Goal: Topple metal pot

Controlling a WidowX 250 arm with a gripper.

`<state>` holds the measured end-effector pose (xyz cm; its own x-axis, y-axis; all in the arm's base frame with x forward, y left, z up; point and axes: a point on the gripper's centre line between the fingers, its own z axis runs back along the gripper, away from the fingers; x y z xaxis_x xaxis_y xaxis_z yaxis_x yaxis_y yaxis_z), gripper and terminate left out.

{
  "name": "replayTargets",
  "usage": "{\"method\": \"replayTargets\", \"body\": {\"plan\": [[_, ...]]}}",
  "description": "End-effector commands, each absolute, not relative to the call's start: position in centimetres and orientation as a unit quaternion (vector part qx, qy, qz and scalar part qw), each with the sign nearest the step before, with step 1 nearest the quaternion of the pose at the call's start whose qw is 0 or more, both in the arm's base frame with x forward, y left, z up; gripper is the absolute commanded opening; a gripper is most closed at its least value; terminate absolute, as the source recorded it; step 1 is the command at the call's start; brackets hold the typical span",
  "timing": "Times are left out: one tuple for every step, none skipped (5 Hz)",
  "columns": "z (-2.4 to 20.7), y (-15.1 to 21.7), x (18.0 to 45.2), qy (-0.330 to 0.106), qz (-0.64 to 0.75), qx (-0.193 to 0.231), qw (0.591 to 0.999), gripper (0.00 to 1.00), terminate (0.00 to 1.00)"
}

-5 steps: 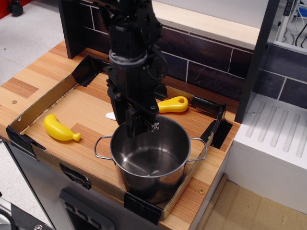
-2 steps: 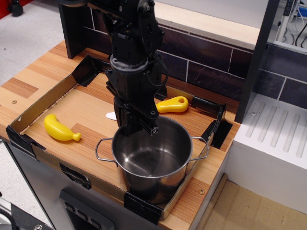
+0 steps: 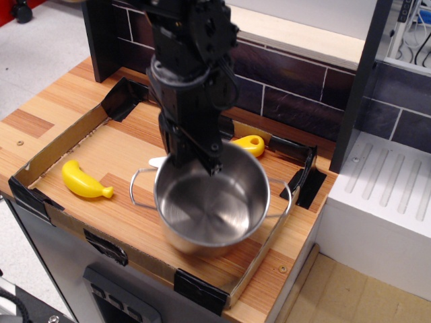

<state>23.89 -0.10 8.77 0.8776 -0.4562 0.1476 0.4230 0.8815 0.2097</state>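
Observation:
The metal pot (image 3: 212,205) is a shiny steel cylinder with two thin wire loop handles, in the front right part of the cardboard tray (image 3: 60,138). It is off the tray floor and tipped, with its opening facing up and toward the camera. My black gripper (image 3: 196,160) comes down from above and is shut on the pot's far rim, one finger inside and one outside. The pot is slightly blurred from motion.
A yellow toy banana (image 3: 84,180) lies at the tray's left. A yellow handle-shaped toy (image 3: 248,145) lies behind the pot, and a small white piece (image 3: 156,161) sits beside my gripper. A dark tiled wall (image 3: 296,87) stands behind. A white drainer (image 3: 384,195) is at the right.
The pot stood upright on the tray floor before. Now my gripper has risen and the pot has come up with it, shifted back and tilted toward the camera.

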Motion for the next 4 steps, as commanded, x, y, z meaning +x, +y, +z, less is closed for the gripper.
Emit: {"method": "replayTargets", "body": {"plan": [[12.0,1.5,25.4,-0.228,-0.195,0.132,0.945,0.00,0.00],[12.6,1.9,25.7,-0.281,-0.210,0.166,0.922,0.00,0.00],[11.2,2.0,25.6,-0.312,-0.261,0.186,0.895,0.00,0.00],[10.4,1.8,24.7,-0.335,-0.305,0.205,0.868,0.00,0.00]]}}
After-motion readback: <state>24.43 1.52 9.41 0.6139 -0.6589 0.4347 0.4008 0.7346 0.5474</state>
